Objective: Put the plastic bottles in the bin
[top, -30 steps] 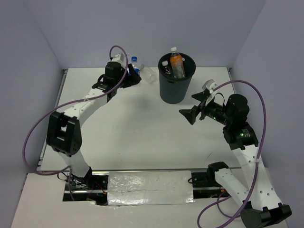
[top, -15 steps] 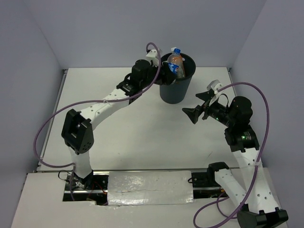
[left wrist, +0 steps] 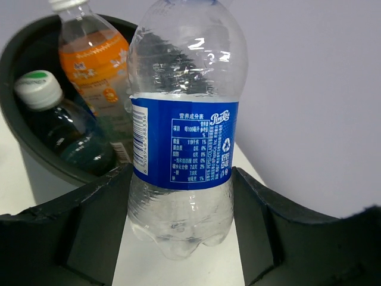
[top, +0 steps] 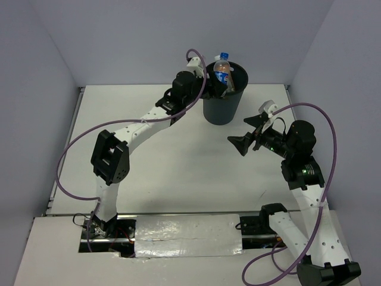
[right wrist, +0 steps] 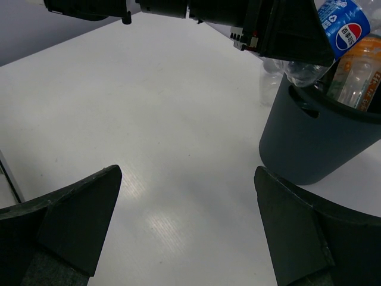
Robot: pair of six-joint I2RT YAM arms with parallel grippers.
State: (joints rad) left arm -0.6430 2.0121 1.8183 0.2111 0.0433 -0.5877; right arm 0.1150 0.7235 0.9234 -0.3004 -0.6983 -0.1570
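My left gripper [left wrist: 181, 205] has swung from the left to the bin [top: 223, 110], pinching a blue-labelled bottle [left wrist: 181, 119] by its lower body at the rim, perhaps touching it. An orange bottle [left wrist: 95, 59] and a pale-capped bottle [left wrist: 53, 119] stand inside. My right gripper [right wrist: 187, 174] hangs spread above the table, beside the bin.

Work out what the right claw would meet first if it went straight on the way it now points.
Probably my left arm: the right claw points nearly level toward it, and the tall dark grey plastic bin stands off to the right of that line.
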